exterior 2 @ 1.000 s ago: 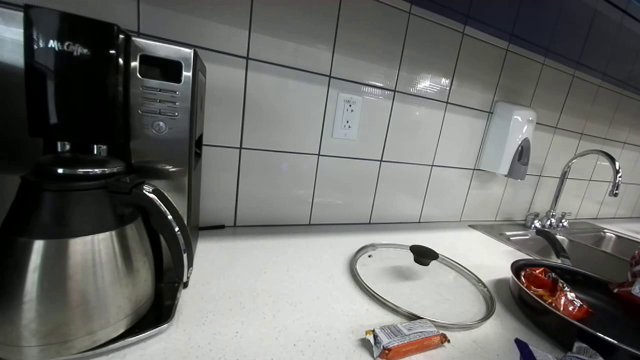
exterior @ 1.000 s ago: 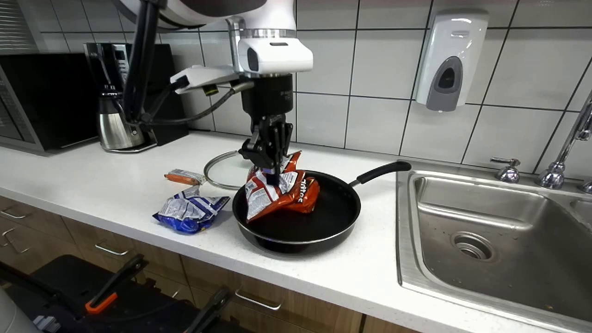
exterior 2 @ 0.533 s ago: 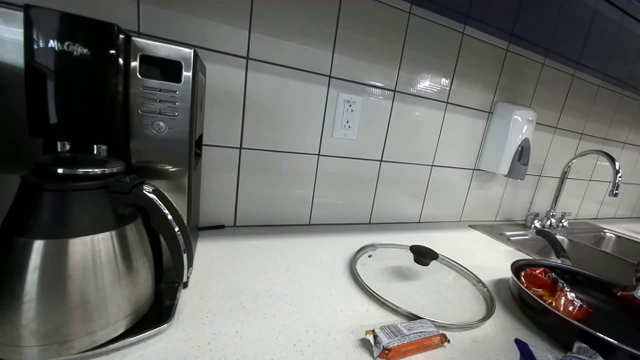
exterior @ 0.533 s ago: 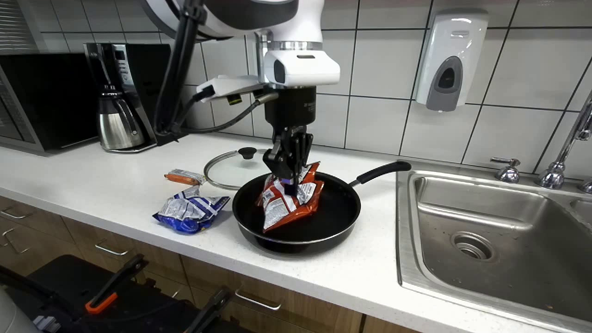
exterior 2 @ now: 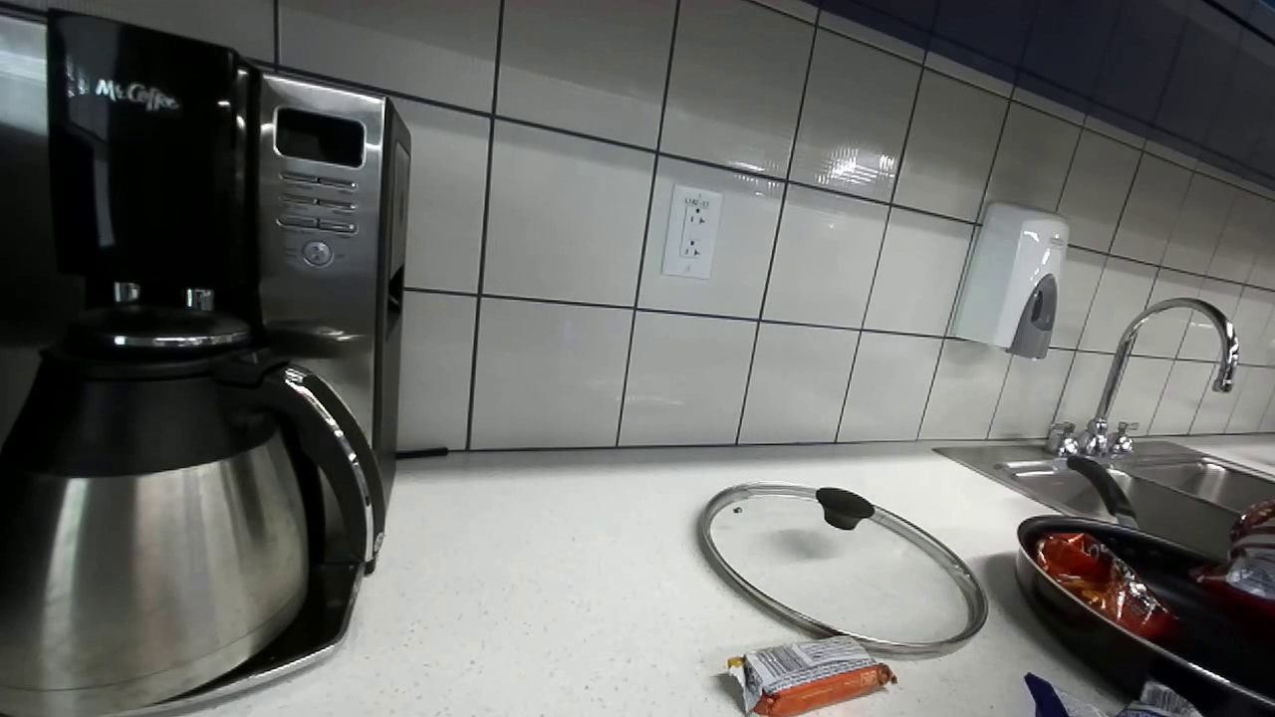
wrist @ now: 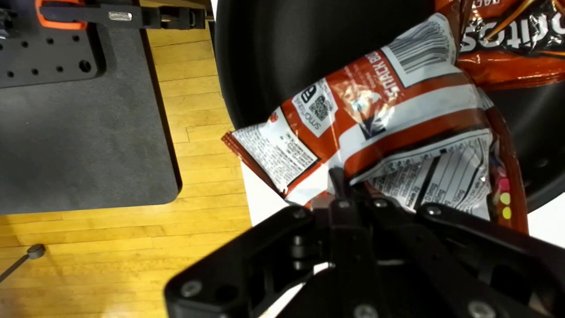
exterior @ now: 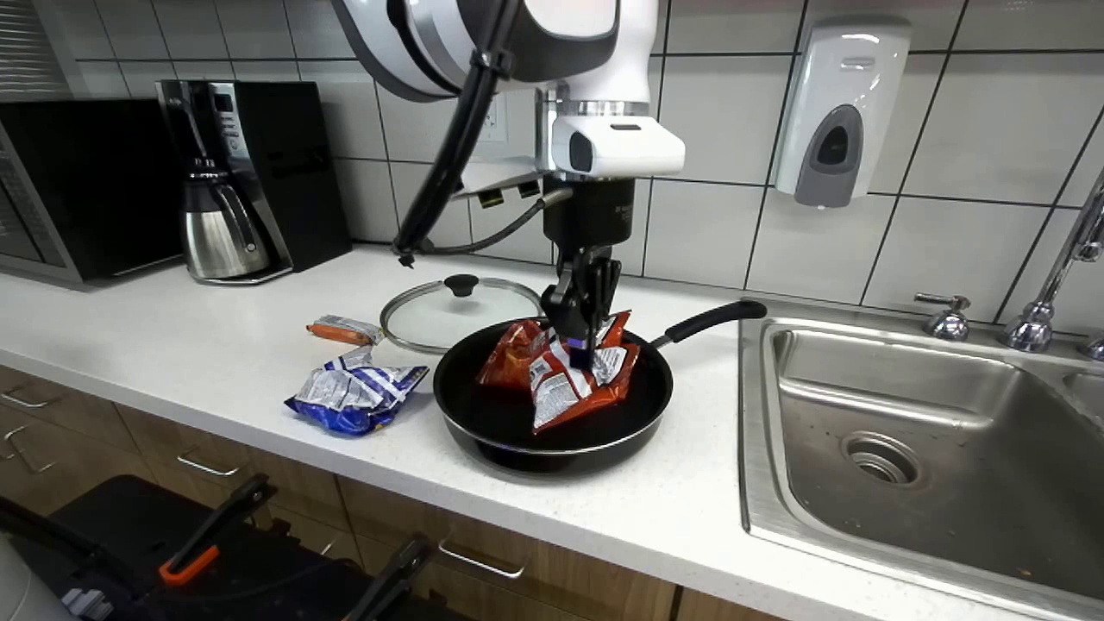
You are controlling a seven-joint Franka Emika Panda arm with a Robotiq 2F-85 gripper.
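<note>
While the black two-fingered tool (exterior: 583, 352) points downward over a round black frying pan (exterior: 552, 457) in an exterior view, its fingers are closed on a red-and-white foil snack bag (exterior: 556, 397), pinching it within the outline of the pan; whether the bag touches the pan's bottom I cannot tell. A crumpled orange-red foil bag (exterior: 509, 355) rests in the pan just beside it. The pan stands on a white counter (exterior: 233, 336), its handle (exterior: 711, 319) pointing towards a stainless-steel sink (exterior: 862, 414). Away from the sink lie a blue-and-silver foil bag (exterior: 349, 401), a small orange-and-silver packet (exterior: 345, 329) and a round transparent lid (exterior: 431, 319).

In an exterior view, a black-and-silver coffee maker (exterior 2: 324, 199) and its steel-bodied carafe (exterior 2: 149, 568) stand well apart from the pan. A white power outlet (exterior 2: 690, 231) and a white-and-grey soap dispenser (exterior 2: 1006, 284) are mounted on the tiled wall (exterior 2: 558, 368).

In the wrist view, the tips pinch creased foil, the bag's printed side turned towards the camera. A yellow wooden floor (wrist: 194, 185), a dark flat board (wrist: 88, 150) and a black-and-orange clamp (wrist: 101, 14) show to the left.
</note>
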